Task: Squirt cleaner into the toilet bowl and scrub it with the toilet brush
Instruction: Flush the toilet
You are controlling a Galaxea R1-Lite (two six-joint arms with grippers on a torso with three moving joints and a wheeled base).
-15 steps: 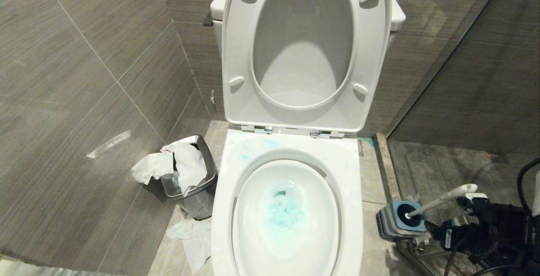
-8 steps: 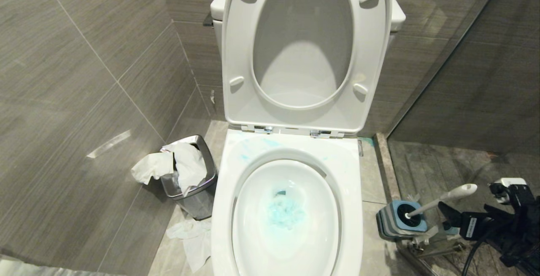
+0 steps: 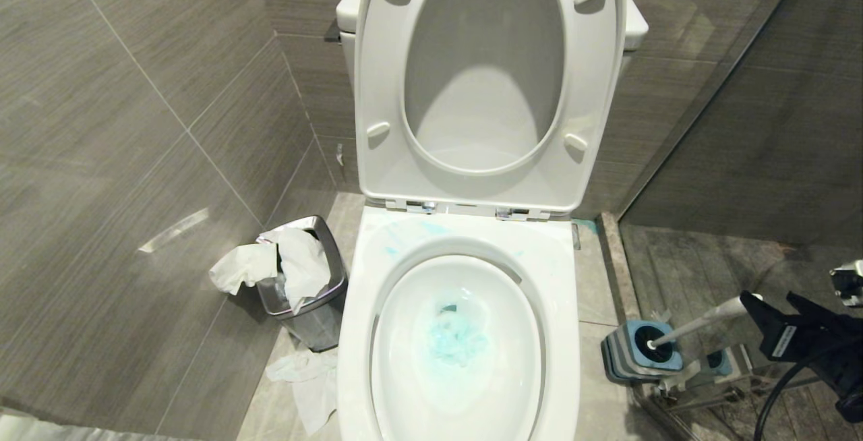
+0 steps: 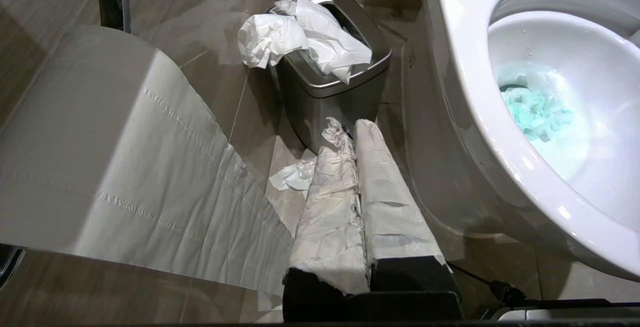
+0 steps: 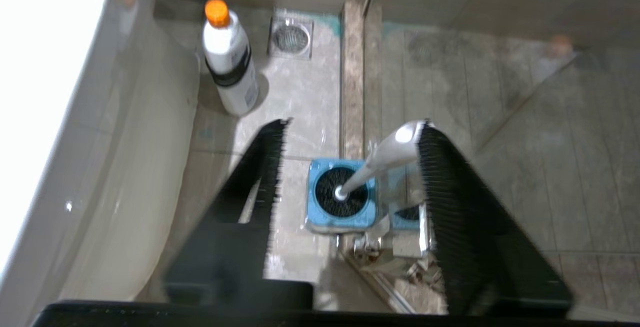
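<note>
Right gripper [image 5: 350,127] now higher, fingers apart around toilet brush [image 5: 380,159] handle tip.

Head view looks down; wrist views low, sharing toilet bowl [image 3: 458,333] sides.

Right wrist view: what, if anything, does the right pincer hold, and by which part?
Nothing yet. The right pincer stands open around the toilet brush, one finger beside the handle's rounded end, the other clearly apart.
</note>
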